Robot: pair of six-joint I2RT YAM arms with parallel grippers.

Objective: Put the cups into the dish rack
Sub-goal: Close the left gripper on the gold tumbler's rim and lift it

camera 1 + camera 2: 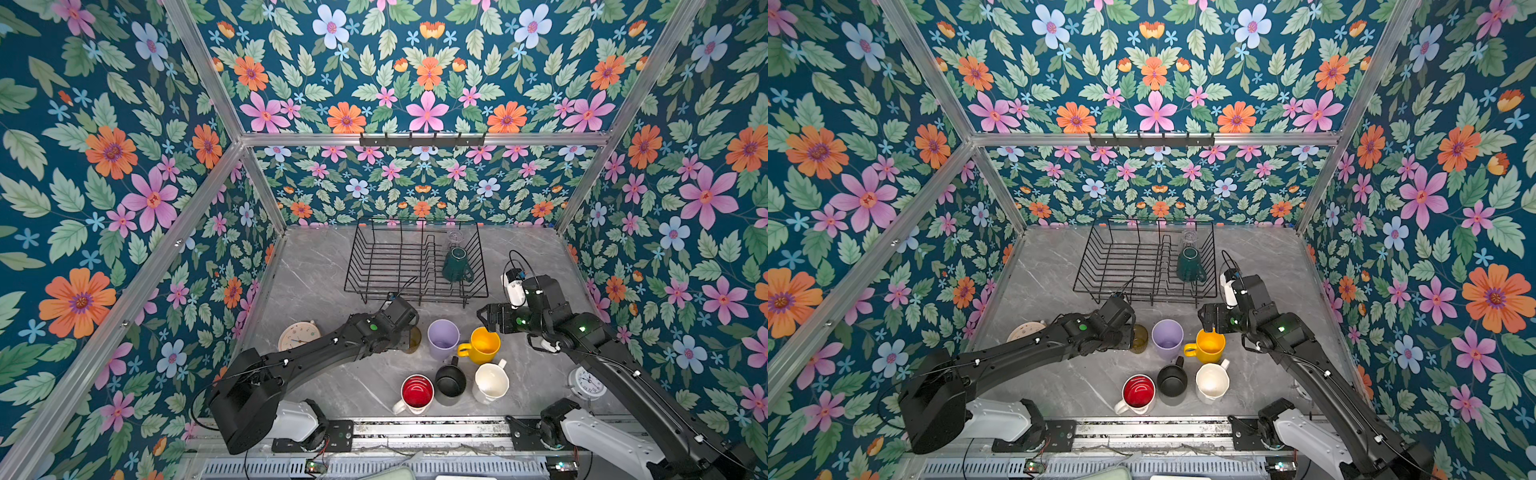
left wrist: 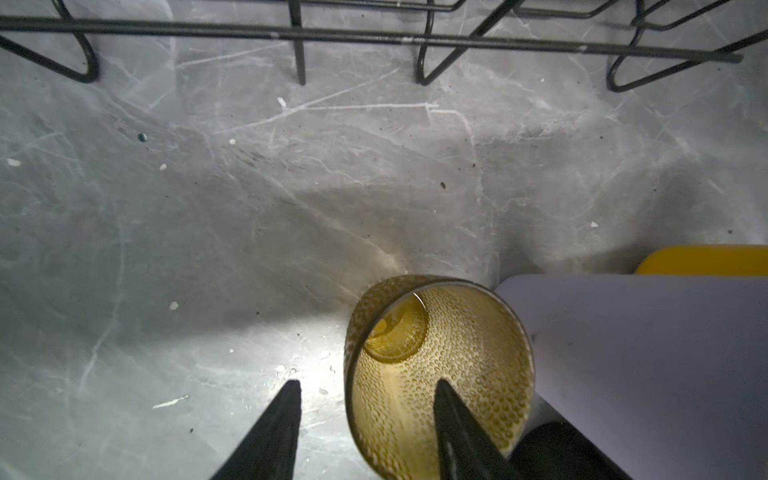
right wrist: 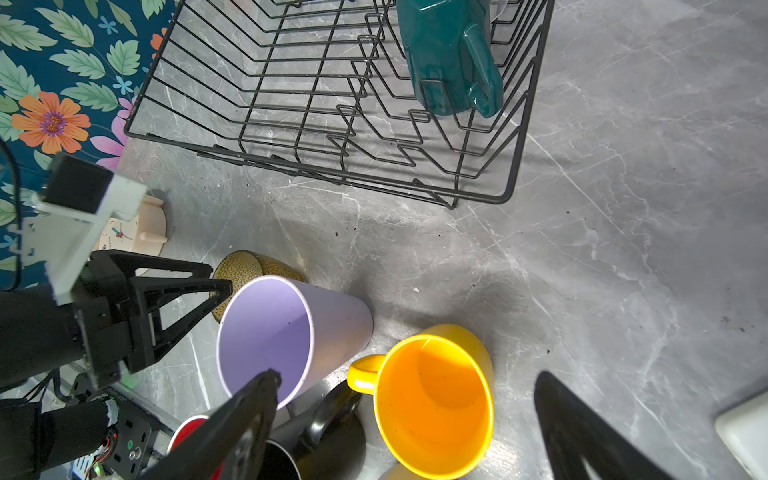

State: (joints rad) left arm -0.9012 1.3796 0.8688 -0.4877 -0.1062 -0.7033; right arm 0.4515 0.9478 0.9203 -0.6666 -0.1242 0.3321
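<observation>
The black wire dish rack holds an upturned dark green mug and a clear glass. In front stand the olive tumbler, lilac tumbler, yellow mug, black mug, cream mug and a white red-lined mug. My left gripper is open, one finger inside the olive tumbler and one outside, astride its wall with a gap showing. Above the yellow mug my right gripper hangs wide open and holds nothing.
A cream round clock lies left of the left arm and a white alarm clock stands at the right. The cups crowd close together; the lilac tumbler touches or nearly touches the olive one. Floral walls close in three sides.
</observation>
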